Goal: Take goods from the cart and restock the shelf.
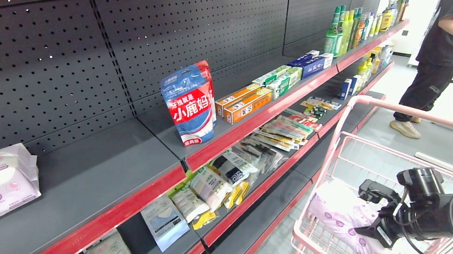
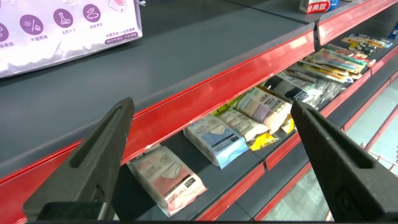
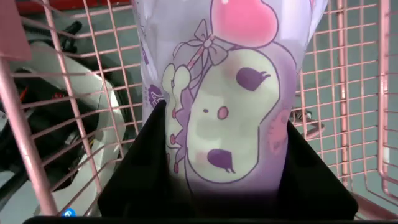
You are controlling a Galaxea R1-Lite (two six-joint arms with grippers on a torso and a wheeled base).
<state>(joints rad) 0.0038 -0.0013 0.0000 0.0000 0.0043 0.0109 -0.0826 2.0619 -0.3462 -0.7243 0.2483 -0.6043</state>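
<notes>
The pink wire cart (image 1: 372, 103) stands at the lower right, in front of the shelf (image 1: 94, 172). Inside it lies a pink-and-purple soft pack (image 1: 336, 211) with cartoon print. My right gripper (image 1: 366, 213) is down in the cart, shut on that pack (image 3: 230, 124); its black fingers (image 3: 146, 162) press the pack from both sides. A matching white-and-pink pack (image 1: 3, 178) sits at the far left of the top shelf board. My left gripper (image 2: 211, 168) hangs open before the shelf's red front edge (image 2: 205, 87), close to that shelved pack (image 2: 62, 31), with nothing between its fingers.
A blue-and-red pouch (image 1: 191, 103) stands upright mid-shelf, with boxed toothpaste (image 1: 244, 102) and green bottles (image 1: 341, 27) farther right. The lower board holds flat packets (image 1: 211, 188). Bare grey board lies between the left pack and the pouch. A person (image 1: 440, 44) stands beyond the cart.
</notes>
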